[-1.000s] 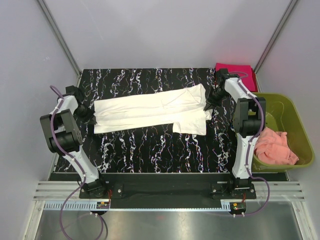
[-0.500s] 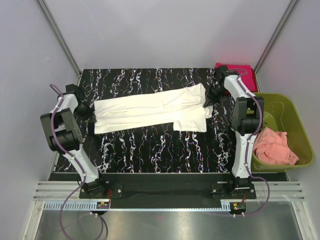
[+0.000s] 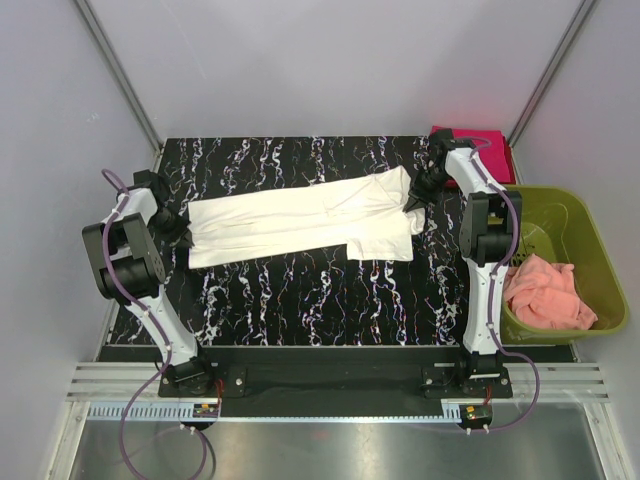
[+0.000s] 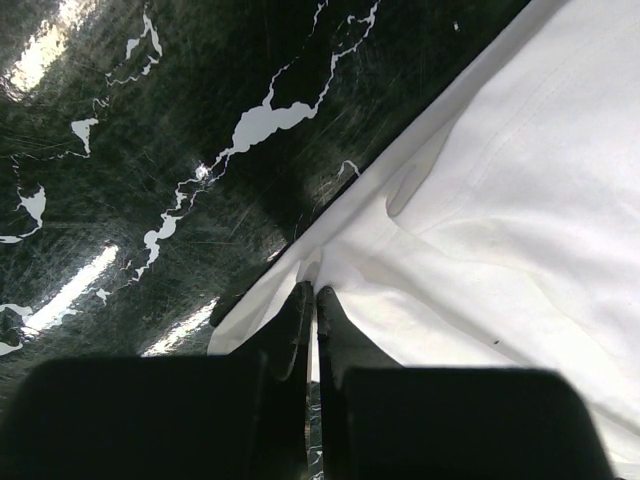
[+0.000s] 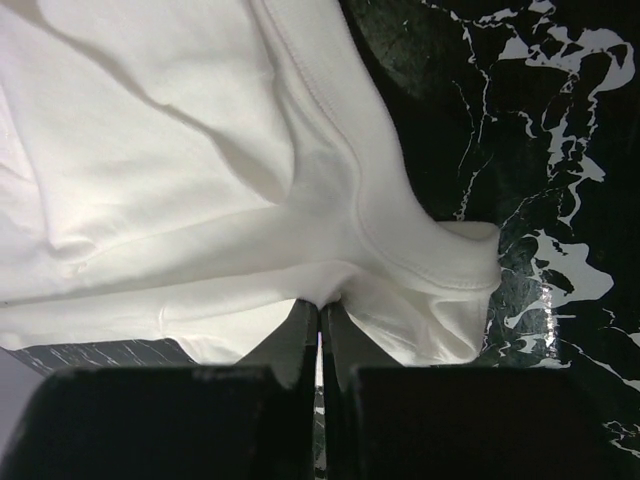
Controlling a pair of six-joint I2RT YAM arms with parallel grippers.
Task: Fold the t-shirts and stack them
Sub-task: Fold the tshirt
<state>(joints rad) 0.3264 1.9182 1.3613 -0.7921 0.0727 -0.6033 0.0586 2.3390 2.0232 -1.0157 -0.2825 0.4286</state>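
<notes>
The cream-white t-shirt [image 3: 300, 220] lies folded into a long band across the black marbled table. Its plain face is up and no print shows. My left gripper [image 3: 183, 232] is at its left end, shut on a pinch of the cloth's edge [image 4: 312, 292]. My right gripper [image 3: 412, 203] is at the right end, shut on a bunched fold near a hemmed sleeve [image 5: 320, 305]. The magenta-red t-shirt [image 3: 495, 150] lies folded flat at the table's back right corner, partly behind my right arm.
An olive-green bin [image 3: 590, 250] stands off the table's right edge with a crumpled salmon-pink cloth [image 3: 545, 295] inside. Grey walls close in the table at the back and both sides. The arm bases sit at the near edge.
My right gripper has moved a little toward the back of the table, drawing the white shirt's right end with it. The left gripper has stayed put.
</notes>
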